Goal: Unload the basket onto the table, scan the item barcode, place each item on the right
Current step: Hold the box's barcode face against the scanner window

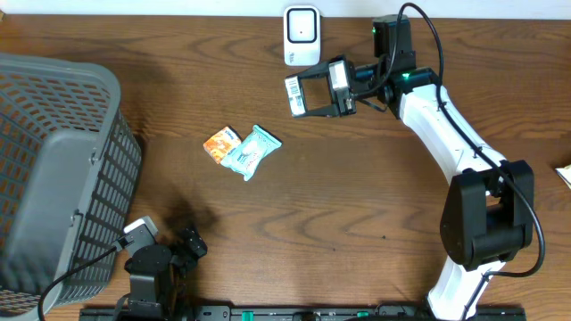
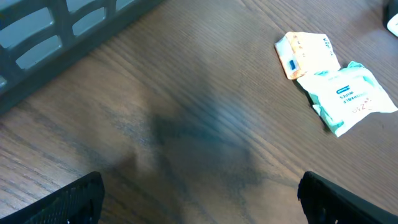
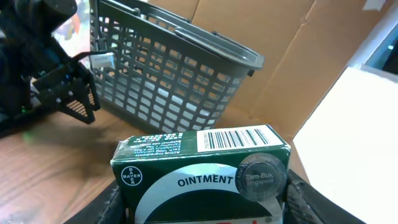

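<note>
Presentation step: ointment box point(image 3: 205, 177) clamped in right gripper point(image 1: 312, 94), scanner point(image 1: 302, 34) at 12 o'clock; next, face barcode point(image 3: 233, 138) toward it. Left gripper point(image 1: 183, 245) wide.

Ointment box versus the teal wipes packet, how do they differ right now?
The ointment box is held in the right gripper; the teal wipes packet lies on the table. The ointment box is a rigid dark-green carton; the teal wipes packet is a soft, crinkled pouch. Both carry printed labels.

Basket point(image 1: 53, 169) sits left on the tabletop point(image 1: 357, 196); two packets point(image 1: 250, 152) lie mid-table, seemingly touching; the box point(image 1: 308, 94) hangs before the scanner point(image 1: 302, 36).
</note>
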`<state>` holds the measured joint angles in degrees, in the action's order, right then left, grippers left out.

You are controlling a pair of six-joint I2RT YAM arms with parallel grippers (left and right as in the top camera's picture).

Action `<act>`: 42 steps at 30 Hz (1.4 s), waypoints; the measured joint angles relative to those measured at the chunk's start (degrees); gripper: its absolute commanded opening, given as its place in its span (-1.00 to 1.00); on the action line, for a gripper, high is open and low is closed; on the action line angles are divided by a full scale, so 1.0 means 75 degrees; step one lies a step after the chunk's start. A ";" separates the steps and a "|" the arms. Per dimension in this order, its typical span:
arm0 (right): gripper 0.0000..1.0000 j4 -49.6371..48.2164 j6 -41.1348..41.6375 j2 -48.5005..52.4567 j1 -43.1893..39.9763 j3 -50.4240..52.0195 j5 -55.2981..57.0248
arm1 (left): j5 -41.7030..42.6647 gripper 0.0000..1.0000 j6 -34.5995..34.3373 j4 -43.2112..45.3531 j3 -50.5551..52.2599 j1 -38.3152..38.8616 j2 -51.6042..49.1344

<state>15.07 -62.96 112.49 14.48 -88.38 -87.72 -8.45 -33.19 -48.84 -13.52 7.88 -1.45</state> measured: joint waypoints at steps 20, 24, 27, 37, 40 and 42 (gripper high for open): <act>-0.31 0.0105 1.1334 0.0000 0.0006 0.0000 0.2865 | 0.0000 0.96 0.0000 0.0000 0.0000 0.0000 0.0000; -0.28 0.0044 1.4781 0.0000 0.0006 0.0003 0.4194 | 0.0000 0.95 0.0000 0.0000 0.0000 0.0000 0.0000; -0.19 -0.1102 1.6585 0.0108 0.0006 0.0006 0.5015 | 0.0000 0.96 0.0003 0.0000 0.0000 0.0000 0.0000; -0.21 -0.5750 2.1213 0.1798 -0.0009 0.0017 0.5525 | 0.0000 0.96 -0.0006 0.0000 -0.0003 0.0000 0.0000; -0.22 -0.7825 2.2734 0.2748 -0.0064 -0.0009 0.5931 | 0.0000 0.96 0.0000 -0.0009 -0.0009 0.0000 0.0000; -0.18 -0.8367 2.3235 0.3174 -0.0076 -0.0009 0.6292 | 0.0000 0.96 0.0000 -0.0009 -0.0012 0.0000 0.0000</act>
<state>-47.68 111.31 136.29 13.91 -88.44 -40.53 -8.45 -33.19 -48.90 -13.61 7.88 -1.45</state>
